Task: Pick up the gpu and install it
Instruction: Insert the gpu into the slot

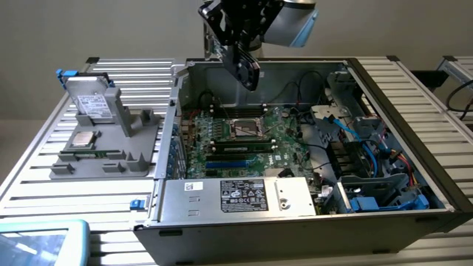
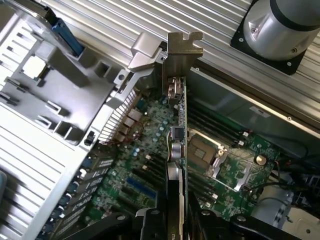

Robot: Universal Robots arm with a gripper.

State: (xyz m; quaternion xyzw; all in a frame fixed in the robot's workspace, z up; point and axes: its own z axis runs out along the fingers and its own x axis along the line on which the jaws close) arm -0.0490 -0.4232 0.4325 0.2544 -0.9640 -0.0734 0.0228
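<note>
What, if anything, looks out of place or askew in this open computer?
The flat green expansion card with a silvery metal bracket is not seated: the tool grips it, tilted, above the open grey metal computer case. Nothing else stands out.

case (image 1: 296, 238): on the surface (image 1: 44, 183), open side up, middle to the exterior view's right
motherboard (image 1: 221, 133): flat on the case floor
power supply (image 1: 236, 197): in the case, along the near wall, in front of the motherboard
gpu (image 1: 247, 69): up in the tool (image 1: 235, 47), over the motherboard's far side, clear of it
parts holder (image 1: 111, 160): on the surface, right beside the case, exterior view's left
hard drive (image 1: 92, 102): standing at the holder's far end
</note>
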